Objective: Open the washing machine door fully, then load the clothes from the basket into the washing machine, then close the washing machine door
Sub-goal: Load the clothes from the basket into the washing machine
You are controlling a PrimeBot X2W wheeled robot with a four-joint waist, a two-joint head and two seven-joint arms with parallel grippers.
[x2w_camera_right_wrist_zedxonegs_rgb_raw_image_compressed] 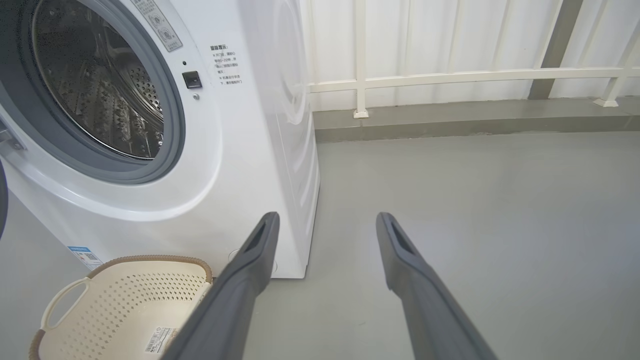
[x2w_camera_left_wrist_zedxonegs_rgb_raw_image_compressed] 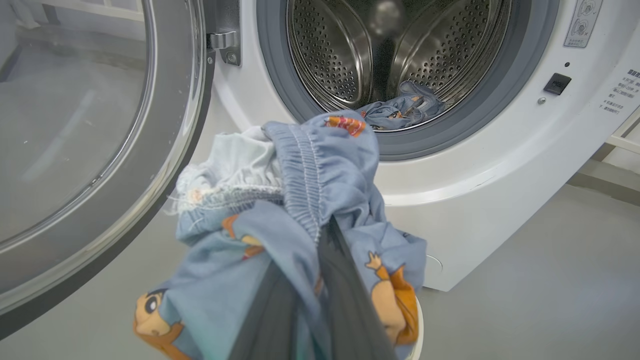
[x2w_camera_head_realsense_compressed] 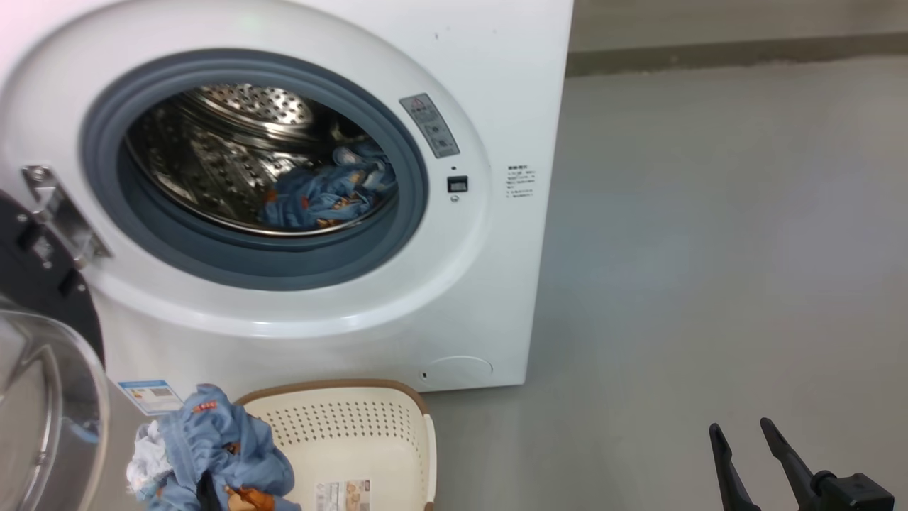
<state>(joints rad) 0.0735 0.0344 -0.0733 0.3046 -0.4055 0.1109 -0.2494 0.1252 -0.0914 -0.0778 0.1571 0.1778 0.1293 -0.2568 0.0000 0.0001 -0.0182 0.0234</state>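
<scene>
Blue clothes (x2w_camera_left_wrist_zedxonegs_rgb_raw_image_compressed: 310, 180), judged soft, light and floppy, are pinched at a bunched fold by the left gripper (x2w_camera_left_wrist_zedxonegs_rgb_raw_image_compressed: 327, 235); the right gripper (x2w_camera_right_wrist_zedxonegs_rgb_raw_image_compressed: 326, 217) is spread wide, empty.

On the washing machine (x2w_camera_right_wrist_zedxonegs_rgb_raw_image_compressed: 240, 150) front, right of the drum opening, stands a black printed notice (x2w_camera_right_wrist_zedxonegs_rgb_raw_image_compressed: 226, 65) in Chinese; its heading seems to read 温馨提示, and the lines below are too small to read. A grey label (x2w_camera_right_wrist_zedxonegs_rgb_raw_image_compressed: 157, 25) above it carries warning symbols. The blue energy sticker (x2w_camera_head_realsense_compressed: 150, 395) and the barcode sticker (x2w_camera_right_wrist_zedxonegs_rgb_raw_image_compressed: 160, 341) on the basket (x2w_camera_right_wrist_zedxonegs_rgb_raw_image_compressed: 150, 259) floor are illegible.
</scene>
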